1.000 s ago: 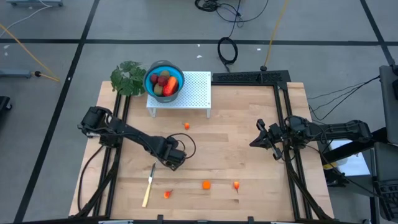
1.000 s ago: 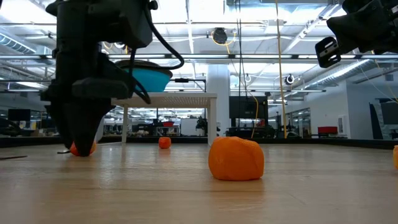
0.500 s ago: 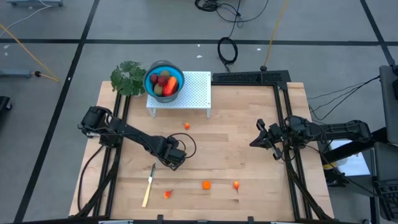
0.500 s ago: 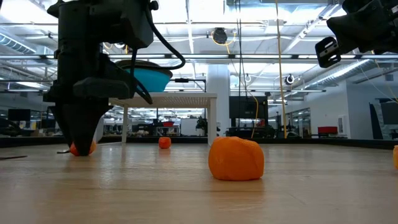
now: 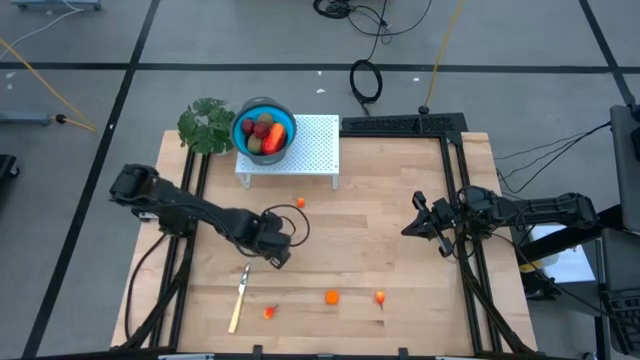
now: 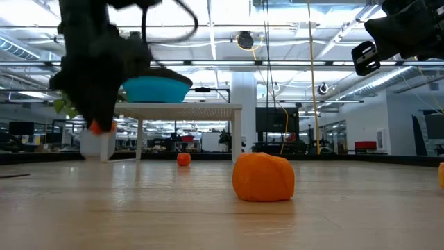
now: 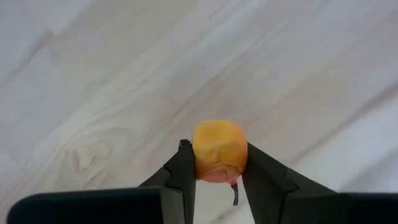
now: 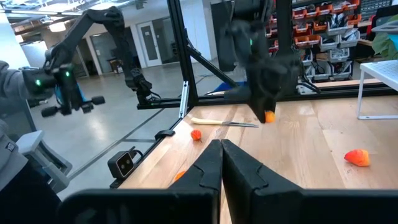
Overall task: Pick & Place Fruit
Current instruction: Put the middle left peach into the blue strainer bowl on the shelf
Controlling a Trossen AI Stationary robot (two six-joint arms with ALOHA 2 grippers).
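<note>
My left pincer (image 7: 216,171) is pinching one tiny orange fruit piece (image 7: 219,149) between both fingertips, clear of the tabletop (image 5: 400,200) and near its left-middle area. The piece looks light, small and slightly soft, with blunt facets; I judge that a grip across its flat opposing sides, as now, is the secure one, and that moderate pressure is enough, since a hard squeeze could pop it sideways. The blue bowl (image 5: 264,128), which already holds several fruit, sits on the white perforated stand (image 5: 310,150) at the far edge. Other orange pieces (image 5: 331,297) lie on the wood near the front, beside the knife (image 5: 238,302). My right pincer (image 8: 221,163) is pressed together, waiting at the right side.
</note>
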